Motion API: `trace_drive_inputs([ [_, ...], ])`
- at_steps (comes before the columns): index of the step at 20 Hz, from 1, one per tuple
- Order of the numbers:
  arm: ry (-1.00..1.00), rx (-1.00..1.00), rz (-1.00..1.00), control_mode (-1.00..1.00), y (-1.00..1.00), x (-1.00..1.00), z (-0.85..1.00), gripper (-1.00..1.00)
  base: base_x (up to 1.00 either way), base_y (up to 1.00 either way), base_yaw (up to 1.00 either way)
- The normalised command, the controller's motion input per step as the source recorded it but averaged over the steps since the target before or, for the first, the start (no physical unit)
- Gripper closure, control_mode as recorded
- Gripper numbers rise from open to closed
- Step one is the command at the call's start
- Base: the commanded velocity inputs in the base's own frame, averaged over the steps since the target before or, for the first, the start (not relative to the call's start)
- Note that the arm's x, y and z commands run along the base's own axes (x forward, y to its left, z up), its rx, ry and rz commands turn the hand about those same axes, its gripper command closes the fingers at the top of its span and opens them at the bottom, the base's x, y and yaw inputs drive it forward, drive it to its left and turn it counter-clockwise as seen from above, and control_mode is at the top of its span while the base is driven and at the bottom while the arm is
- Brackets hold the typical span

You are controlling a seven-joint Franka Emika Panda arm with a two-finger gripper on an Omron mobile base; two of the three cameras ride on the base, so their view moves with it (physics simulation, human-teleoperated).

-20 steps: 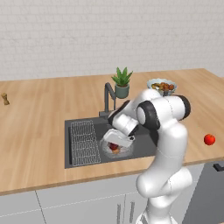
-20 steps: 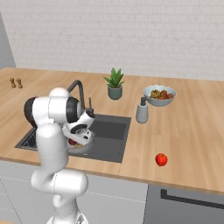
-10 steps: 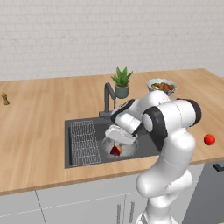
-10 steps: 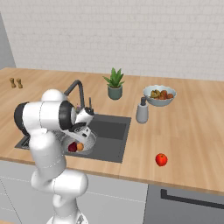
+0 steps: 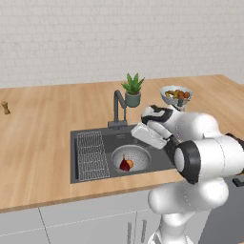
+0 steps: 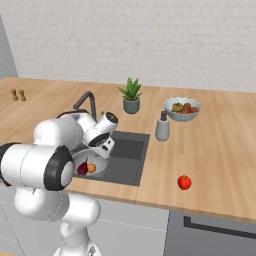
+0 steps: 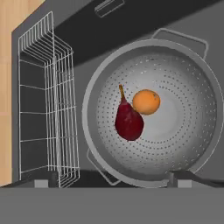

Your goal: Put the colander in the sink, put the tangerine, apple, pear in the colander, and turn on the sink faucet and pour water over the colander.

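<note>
Silver-grey and pierced all over with fine holes, the colander (image 7: 183, 127) sits on the floor of the dark sink (image 5: 93, 138), and we see it straight below our claw (image 7: 107, 181), whose two dark tips stand spread wide apart with nothing between them. Inside the colander lie two fruits: a maroon pear (image 7: 128, 120) and a small tangerine (image 7: 146, 102), touching each other near the middle of the bowl. The pear lies on its side, its long axis running from the fat end, nearest the claw, up to the thin brown stem, which points away from the claw and a little to the left in the hand view. The tangerine is round, so we cannot give it a direction; it rests just beyond the pear and to its right. One of the colander's handles shows at the far rim, the other at the near rim close to the left fingertip. Beside the colander, off to the claw's left, the wire rack (image 7: 46, 100) lies along the sink's side. From the left base view the claw (image 5: 135, 139) hangs just above the colander's far rim, with the faucet (image 5: 118, 107) beyond it at the sink's back edge. On the counter, well to the other side of the arm, a red apple (image 6: 184, 182) lies alone.
</note>
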Motion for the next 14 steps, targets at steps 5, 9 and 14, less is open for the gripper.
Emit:
trace_drive_inputs([
  [5,0.0,-0.04,-0.1,-1.0,-1.0,-0.45,0.54,-1.0,0.0,0.0,0.0],
  [9,0.0,-0.08,-0.04,-1.0,-1.0,-0.48,0.59,-1.0,0.0,0.0,0.0],
  [14,0.0,-0.12,-0.04,-1.0,-1.0,-0.41,0.53,-1.0,0.0,0.0,0.0],
])
